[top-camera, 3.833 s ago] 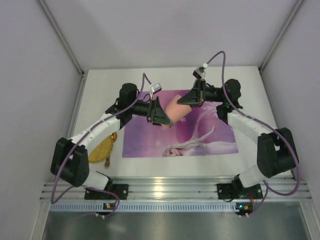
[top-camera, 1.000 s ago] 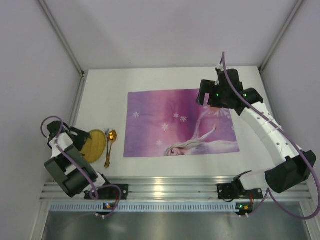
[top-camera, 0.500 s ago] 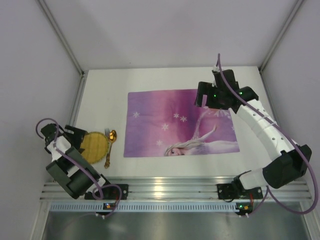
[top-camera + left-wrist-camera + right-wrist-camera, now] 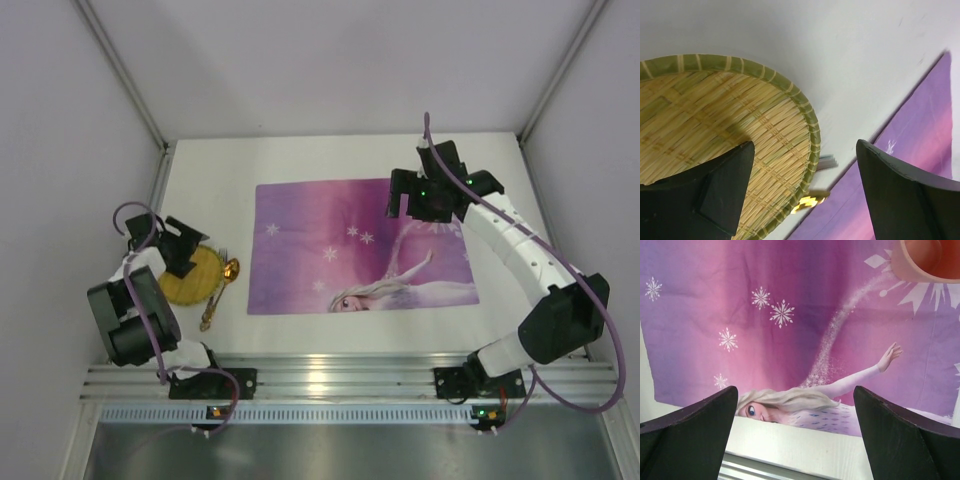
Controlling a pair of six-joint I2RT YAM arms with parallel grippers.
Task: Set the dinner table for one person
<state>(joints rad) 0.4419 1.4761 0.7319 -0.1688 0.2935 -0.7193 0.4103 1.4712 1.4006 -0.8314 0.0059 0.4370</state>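
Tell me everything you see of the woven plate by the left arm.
The plate is round and shallow, woven of straw-yellow strips in a basket pattern, with a greenish bound rim. It lies flat on the white table, left of the placemat and apart from it. A fork and a gold spoon lie at its right edge. The open left tool straddles its rim, one finger over the weave; contact cannot be told.

Soft, even, bright light; faint shadows; glare on the silver rail (image 4: 320,374); slightly soft-focus wrist-view foregrounds.
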